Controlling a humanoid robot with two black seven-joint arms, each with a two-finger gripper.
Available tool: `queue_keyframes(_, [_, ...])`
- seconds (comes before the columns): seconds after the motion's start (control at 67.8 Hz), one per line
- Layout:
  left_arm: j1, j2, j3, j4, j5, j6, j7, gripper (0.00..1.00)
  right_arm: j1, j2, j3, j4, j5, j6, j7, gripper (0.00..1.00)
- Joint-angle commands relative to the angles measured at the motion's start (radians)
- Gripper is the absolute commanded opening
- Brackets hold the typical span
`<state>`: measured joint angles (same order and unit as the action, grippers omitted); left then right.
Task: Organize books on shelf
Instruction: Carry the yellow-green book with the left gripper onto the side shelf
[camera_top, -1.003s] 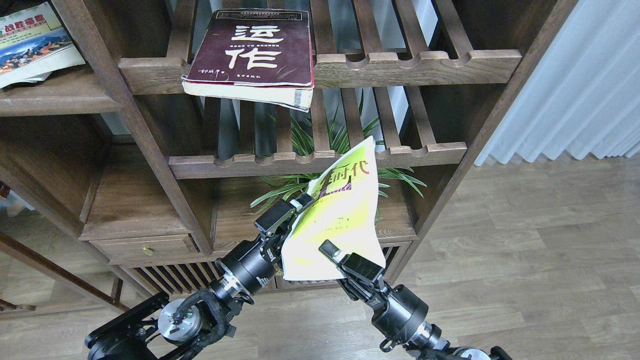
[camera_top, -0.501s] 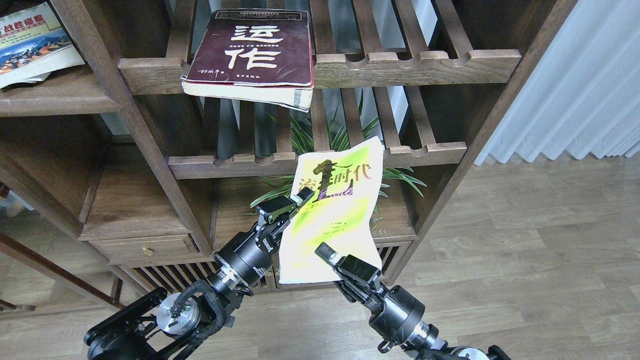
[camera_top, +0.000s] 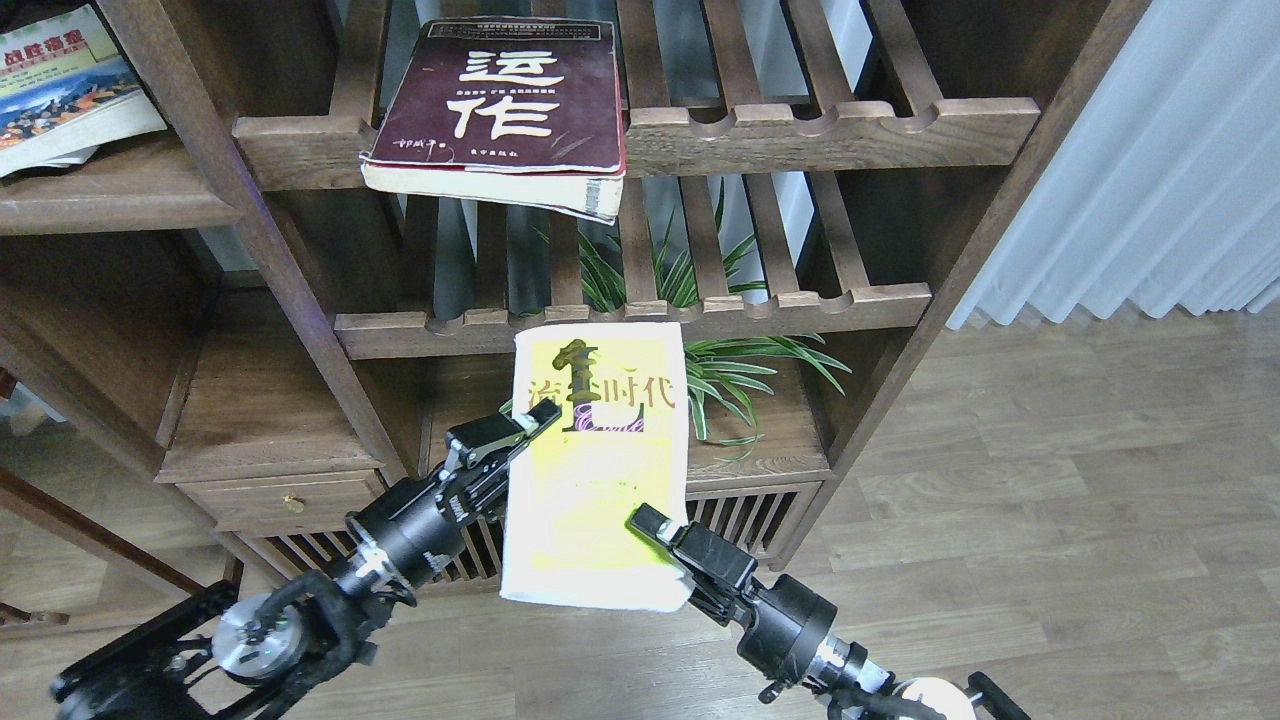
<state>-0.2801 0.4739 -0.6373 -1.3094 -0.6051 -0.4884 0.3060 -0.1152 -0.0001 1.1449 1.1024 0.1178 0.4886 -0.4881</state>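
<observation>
A yellow-green book (camera_top: 600, 470) hangs cover-up in front of the bookcase, below the lower slatted rack. My left gripper (camera_top: 515, 425) is shut on its left edge. The right gripper (camera_top: 648, 525) is shut on its lower right part, near the bottom edge. A thick maroon book (camera_top: 500, 100) with white characters lies on the upper slatted rack, its front end overhanging the rail. A smaller book with a colourful picture (camera_top: 60, 85) lies on the solid shelf (camera_top: 110, 205) at the top left.
Two slatted racks (camera_top: 820, 125) with notched rails fill the middle bay. A green plant (camera_top: 720, 370) stands on the board behind the held book. A drawer with a brass knob (camera_top: 292, 500) is at the lower left. White curtain (camera_top: 1150, 150) and wooden floor lie to the right.
The yellow-green book has swung from a curled tilt to a flat, cover-up pose and shifted left. Both arms moved left with it, the right arm also lower.
</observation>
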Motion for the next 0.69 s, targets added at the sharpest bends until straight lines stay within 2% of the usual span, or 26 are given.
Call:
queue_keyframes(0.0, [0.022, 0.155, 0.001, -0.054, 0.018, 0.0, 0.028, 0.0, 0.011, 0.0, -0.011, -0.039, 0.0, 0.0, -0.001, 1.0])
queue_keyframes(0.118, [0.027, 0.278, -0.004, -0.074, 0.051, 0.0, 0.042, 0.0, 0.035, 0.0, -0.014, -0.076, 0.002, 0.0, -0.001, 1.0])
queue_keyframes(0.472, [0.029, 0.676, -0.062, -0.157, 0.064, 0.0, 0.042, 0.01, 0.103, 0.0, -0.031, -0.161, 0.01, 0.0, -0.001, 1.0])
queue_keyframes(0.678, [0.018, 0.93, -0.211, -0.231, 0.064, 0.0, 0.041, 0.01, 0.131, 0.0, -0.033, -0.196, 0.01, 0.0, -0.001, 1.0])
